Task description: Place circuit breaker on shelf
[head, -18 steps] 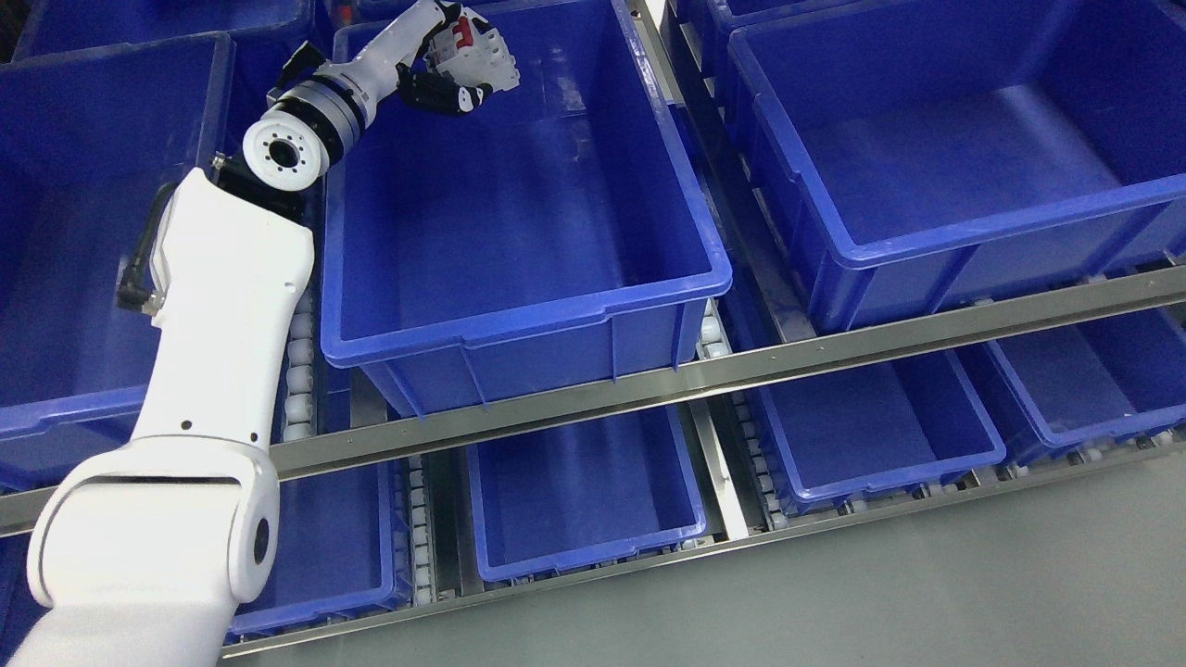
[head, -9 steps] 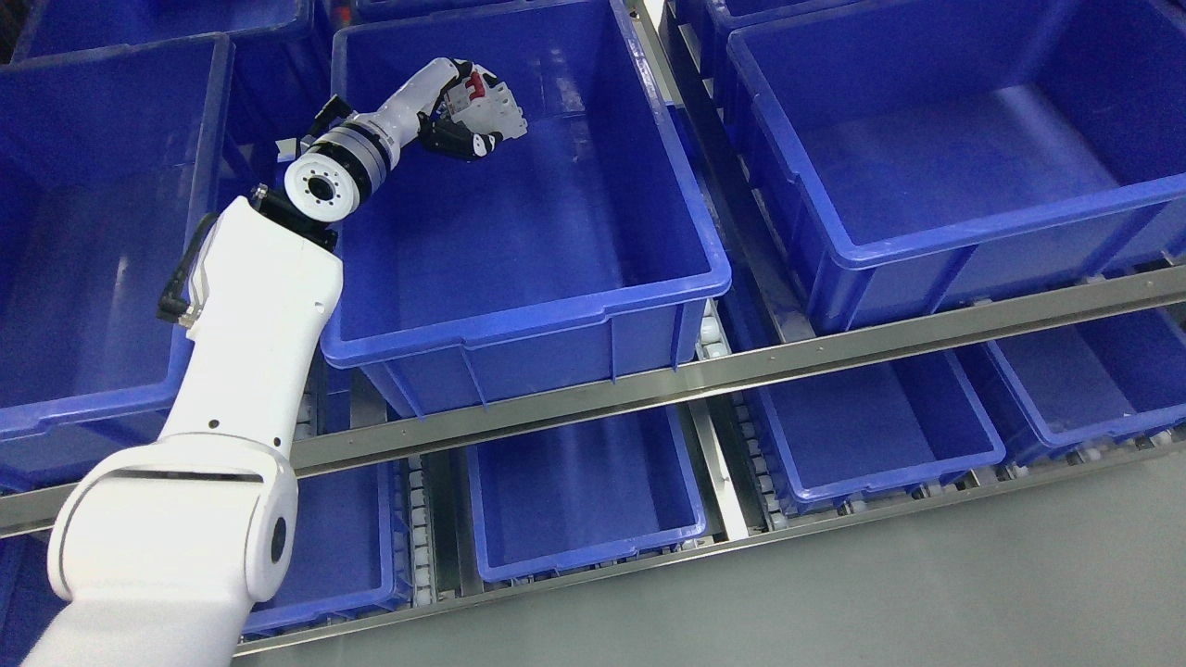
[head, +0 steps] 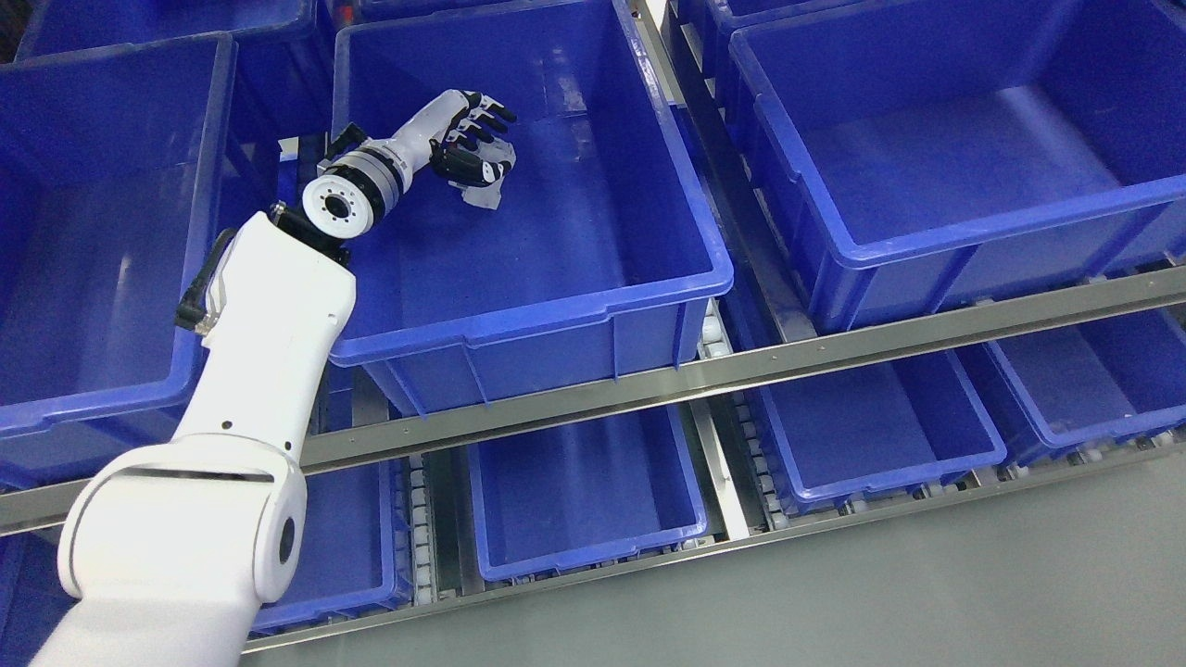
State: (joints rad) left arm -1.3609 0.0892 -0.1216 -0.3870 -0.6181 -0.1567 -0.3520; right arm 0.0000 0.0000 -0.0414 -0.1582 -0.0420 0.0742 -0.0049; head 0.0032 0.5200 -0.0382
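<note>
My left arm reaches up from the lower left into the middle blue bin on the upper shelf level. The left hand hovers over the bin's far left part with its fingers spread. The white circuit breaker shows blurred just under the thumb and palm, above the bin floor. I cannot tell whether the thumb still touches it. The right arm is not in view.
Blue bins stand on both sides: one at the left, one at the right. A metal shelf rail runs across the front. Lower bins sit beneath it. Grey floor lies at the bottom right.
The left hand has come down and toward the bin's inside. Its fingers, earlier curled round the breaker, have spread, and the breaker now sits lower, under the hand.
</note>
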